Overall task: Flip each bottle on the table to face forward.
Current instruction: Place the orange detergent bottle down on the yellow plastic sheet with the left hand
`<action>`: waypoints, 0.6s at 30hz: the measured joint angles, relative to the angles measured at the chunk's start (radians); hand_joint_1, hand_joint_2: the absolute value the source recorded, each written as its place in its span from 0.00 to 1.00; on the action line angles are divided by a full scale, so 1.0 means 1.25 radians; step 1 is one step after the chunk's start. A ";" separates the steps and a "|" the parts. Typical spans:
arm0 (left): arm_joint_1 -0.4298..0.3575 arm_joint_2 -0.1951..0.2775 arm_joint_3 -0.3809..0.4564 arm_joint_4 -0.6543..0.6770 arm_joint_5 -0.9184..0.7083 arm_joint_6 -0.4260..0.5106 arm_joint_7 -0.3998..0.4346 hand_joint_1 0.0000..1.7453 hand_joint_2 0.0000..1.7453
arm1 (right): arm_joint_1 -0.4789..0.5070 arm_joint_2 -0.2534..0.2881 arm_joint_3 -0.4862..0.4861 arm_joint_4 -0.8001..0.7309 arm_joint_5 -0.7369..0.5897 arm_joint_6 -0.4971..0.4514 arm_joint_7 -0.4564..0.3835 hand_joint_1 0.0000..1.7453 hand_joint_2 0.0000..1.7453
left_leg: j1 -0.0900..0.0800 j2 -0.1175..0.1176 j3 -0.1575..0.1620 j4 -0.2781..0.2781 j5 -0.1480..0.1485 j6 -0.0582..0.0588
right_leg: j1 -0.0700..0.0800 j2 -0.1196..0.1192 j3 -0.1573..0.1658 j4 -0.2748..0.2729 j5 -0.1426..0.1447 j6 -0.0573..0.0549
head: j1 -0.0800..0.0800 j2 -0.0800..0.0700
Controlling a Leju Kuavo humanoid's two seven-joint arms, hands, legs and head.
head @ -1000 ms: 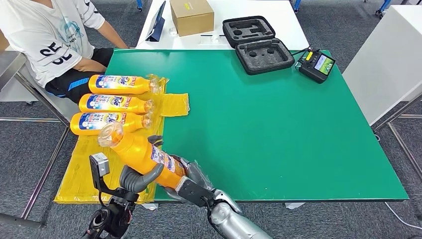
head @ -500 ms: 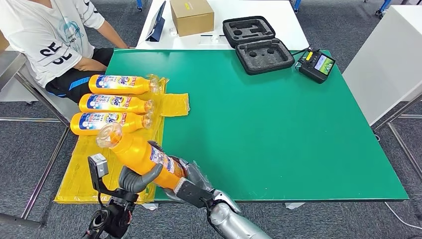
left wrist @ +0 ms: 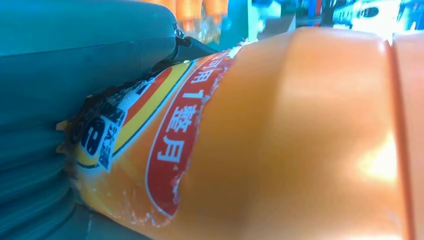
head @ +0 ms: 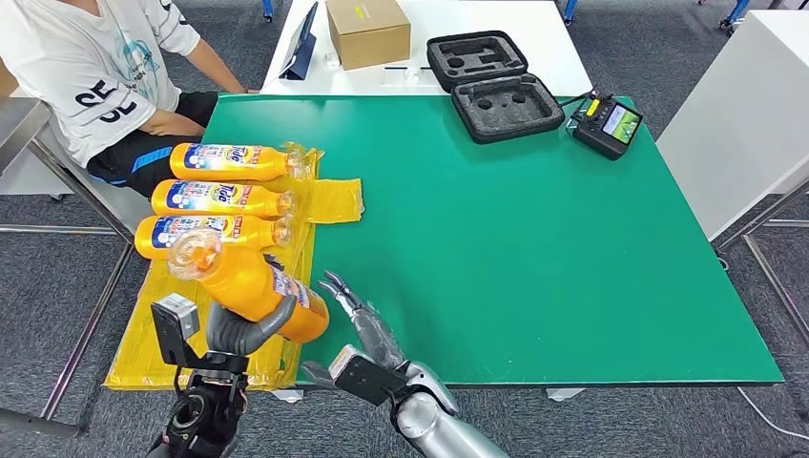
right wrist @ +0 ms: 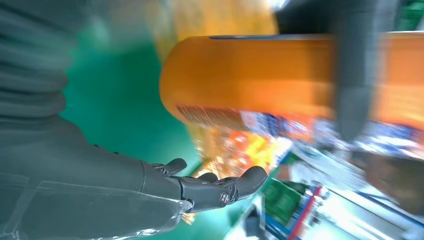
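My left hand grips an orange bottle by its lower body and holds it tilted above the yellow sheet, cap end pointing up and left. The left wrist view shows that bottle close up with its red label. My right hand is open beside the bottle's base, fingers spread and apart from it; the right wrist view shows the hand below the bottle's base. Three more orange bottles lie in a row on the sheet, blue labels up.
A person sits at the table's far left corner. A black foam case, a controller with a screen and a cardboard box stand at the back. The green table top is bare on the right.
My right hand let go of the bottle's base and opened. The left hand kept the bottle nearly in place while the right hand moved up.
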 joint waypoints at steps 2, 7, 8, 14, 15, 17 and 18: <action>0.000 0.002 0.007 0.000 -0.004 0.006 -0.004 1.00 1.00 | 0.013 -0.006 0.000 -0.042 0.001 0.003 0.002 0.00 0.00 | 0.000 0.000 0.000 0.000 0.000 0.000 | 0.000 0.000 0.000 0.000 0.000 0.000 | 0.000 0.000; 0.006 0.006 0.035 -0.004 -0.028 0.045 -0.029 1.00 1.00 | 0.045 -0.025 0.005 -0.167 -0.039 0.005 -0.002 0.00 0.00 | 0.000 0.000 0.000 0.000 0.000 0.000 | 0.000 0.000 0.000 0.000 0.000 0.000 | 0.000 0.000; 0.008 0.008 0.043 -0.007 -0.044 0.060 -0.036 1.00 1.00 | 0.052 -0.030 0.008 -0.200 -0.056 0.000 -0.002 0.00 0.00 | 0.000 0.000 0.000 0.000 0.000 0.000 | 0.000 0.000 0.000 0.000 0.000 0.000 | 0.000 0.000; 0.010 0.038 0.084 -0.019 -0.293 0.196 -0.038 1.00 1.00 | 0.093 -0.055 0.026 -0.398 -0.126 -0.131 -0.003 0.00 1.00 | 0.000 0.000 0.000 0.000 0.000 0.000 | 0.000 0.000 0.000 0.000 0.000 0.000 | 0.000 0.000; 0.007 0.047 0.087 -0.019 -0.370 0.226 -0.025 1.00 1.00 | 0.098 -0.059 0.029 -0.422 -0.130 -0.157 -0.004 0.00 1.00 | 0.000 0.000 0.000 0.000 0.000 0.000 | 0.000 0.000 0.000 0.000 0.000 0.000 | 0.000 0.000; -0.002 0.072 0.090 -0.014 -0.588 0.287 0.033 1.00 1.00 | 0.106 -0.068 0.036 -0.461 -0.135 -0.201 -0.004 0.00 1.00 | 0.000 0.000 0.000 0.000 0.000 0.000 | 0.000 0.000 0.000 0.000 0.000 0.000 | 0.000 0.000; -0.009 0.087 0.089 -0.008 -0.715 0.308 0.074 1.00 1.00 | 0.107 -0.072 0.039 -0.475 -0.135 -0.217 -0.004 0.00 1.00 | 0.000 0.000 0.000 0.000 0.000 0.000 | 0.000 0.000 0.000 0.000 0.000 0.000 | 0.000 0.000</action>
